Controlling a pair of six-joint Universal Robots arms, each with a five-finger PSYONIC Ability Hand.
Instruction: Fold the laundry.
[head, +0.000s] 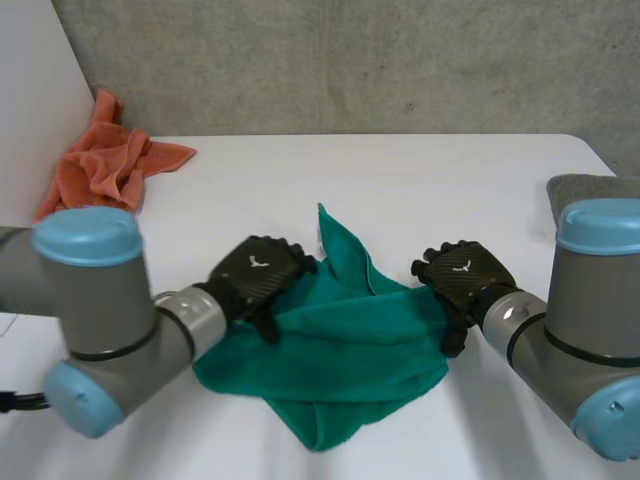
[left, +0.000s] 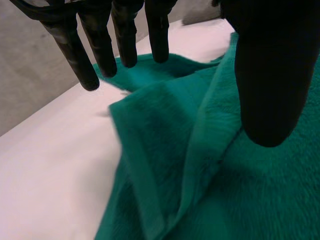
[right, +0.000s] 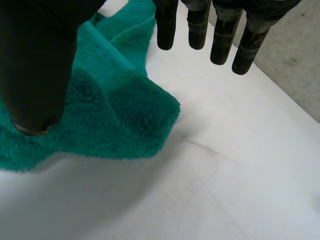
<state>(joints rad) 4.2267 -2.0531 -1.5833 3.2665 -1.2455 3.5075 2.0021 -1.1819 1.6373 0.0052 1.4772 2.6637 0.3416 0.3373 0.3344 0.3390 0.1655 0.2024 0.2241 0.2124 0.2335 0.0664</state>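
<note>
A green towel (head: 335, 350) lies crumpled and partly folded on the white table (head: 420, 190), one corner pointing away from me. My left hand (head: 255, 275) hovers over the towel's left edge; its fingers (left: 125, 37) hang straight above a raised fold of the green towel (left: 165, 150), the thumb (left: 270, 75) apart, nothing held. My right hand (head: 462, 275) is at the towel's right corner. Its fingers (right: 220, 35) are straight over bare table, the thumb (right: 37, 70) above the green towel (right: 115, 110), holding nothing.
An orange cloth (head: 110, 160) lies bunched at the table's far left by a white wall. A grey cloth (head: 580, 190) sits at the right edge. Bare table lies beyond the towel.
</note>
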